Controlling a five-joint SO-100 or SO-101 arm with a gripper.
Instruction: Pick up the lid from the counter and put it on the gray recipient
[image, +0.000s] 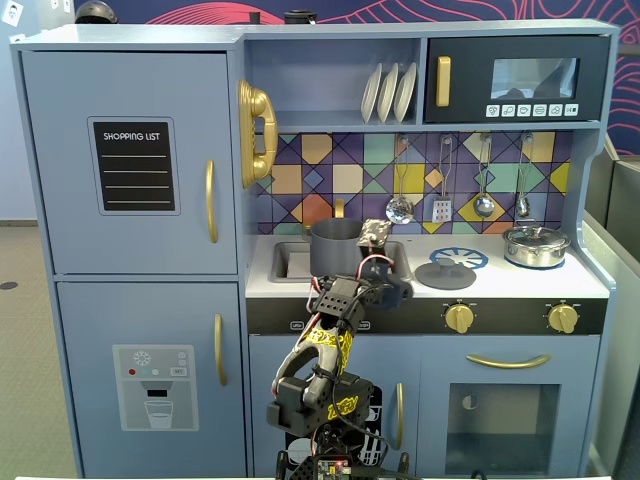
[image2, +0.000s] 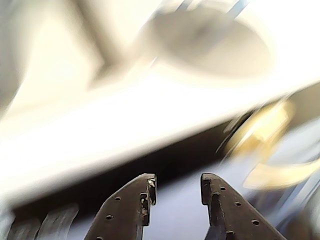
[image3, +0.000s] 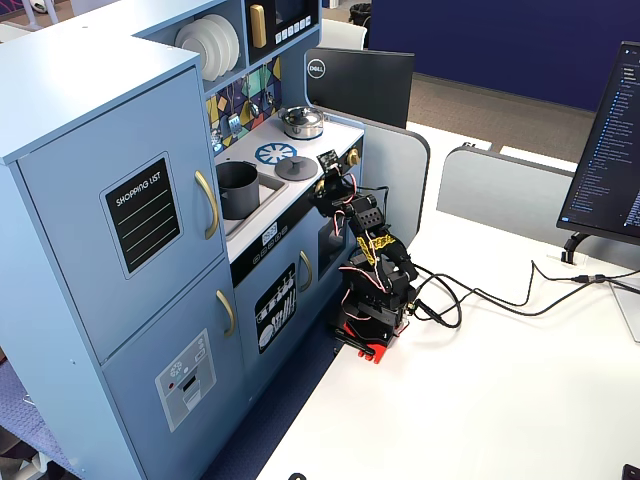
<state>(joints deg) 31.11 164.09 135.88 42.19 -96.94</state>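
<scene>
Blue toy-kitchen cabinetry fills a fixed view, its worktop (image: 520, 288) carrying the lid (image: 446, 274) flat just right of the sink, where the gray recipient (image: 335, 247) stands. A shiny silver pot (image: 536, 246) sits well right of the lid. The arm reaches up before the sink; its end effector (image: 398, 293) hangs at the worktop's front edge, left of the lid. A chalkboard panel (image: 134, 166) reads "SHOPPING LIST".

Wrist view is motion-blurred: the end effector (image2: 176, 190) is released, jaws parted and empty, the lid (image2: 212, 42) a pale smear beyond.

Another fixed view shows the lid (image3: 296, 168) between recipient (image3: 237, 189) and silver pot (image3: 301, 122); a monitor (image3: 360, 84) says "DELL". Judging by the low approach, the fingers could catch the worktop edge or push the flat lid away instead of gripping its knob.
</scene>
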